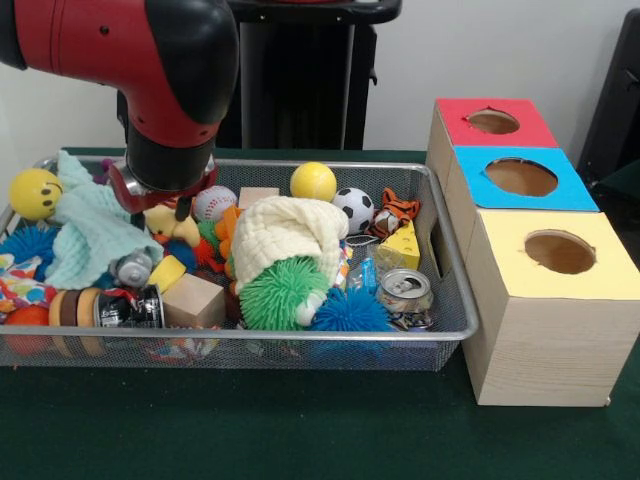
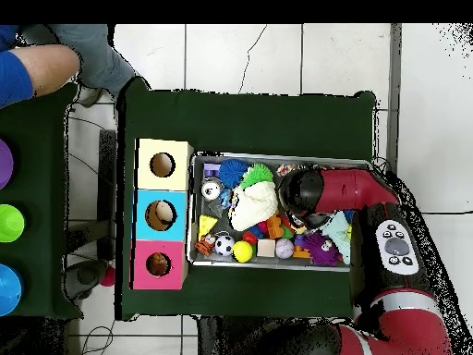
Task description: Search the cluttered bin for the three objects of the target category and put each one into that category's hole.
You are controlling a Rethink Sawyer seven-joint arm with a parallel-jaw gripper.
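Note:
A wire mesh bin [image 1: 455, 300] is packed with toys. In it lie a yellow ball [image 1: 313, 181], a soccer ball [image 1: 352, 207], a baseball [image 1: 213, 202], a yellow smiley ball [image 1: 35, 193], a green spiky ball [image 1: 280, 293], a blue spiky ball [image 1: 349, 312], a wooden block [image 1: 193, 300] and a crushed can [image 1: 404, 289]. A cream cloth [image 1: 290, 232] drapes over the green ball. My gripper [image 1: 175, 205] hangs low over the bin's left half, just left of the baseball and beside a teal cloth [image 1: 92, 232]; the arm's bulk hides most of it. From above, the arm [image 2: 319, 191] covers that part of the bin [image 2: 277, 159].
Right of the bin stands a wooden box with a red-topped hole [image 1: 493, 121], a blue-topped hole [image 1: 521, 177] and a yellow-topped hole [image 1: 560, 251]. A cheese wedge [image 1: 402, 245] and a tiger toy [image 1: 393, 213] lie near the bin's right wall. A person's sleeve [image 2: 23, 72] shows at the overhead view's upper left.

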